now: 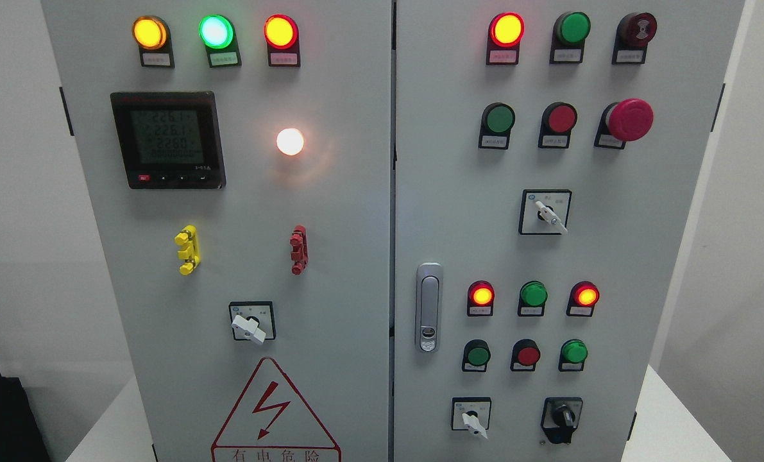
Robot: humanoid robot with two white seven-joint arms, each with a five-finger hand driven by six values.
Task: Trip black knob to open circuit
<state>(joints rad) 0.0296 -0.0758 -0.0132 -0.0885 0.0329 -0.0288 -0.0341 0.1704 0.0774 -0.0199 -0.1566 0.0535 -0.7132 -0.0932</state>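
No hands in view, finger state unknown. Black knob (562,418) low right on cabinet (356,256); pinch it squarely, avoid white selector (473,420) left.

A pale grey metal cabinet (343,256) carries glowing amber, green and red round lamps (215,31), a black knob (561,418), white switch handles (248,328), a red mushroom button (629,119) and a red-outlined triangular lightning warning sign (272,410).

The black knob (562,418) sits near the bottom right corner of the cabinet's right door (664,256), the lowest control there. It is a small rotary switch, its handle pointing roughly straight down.
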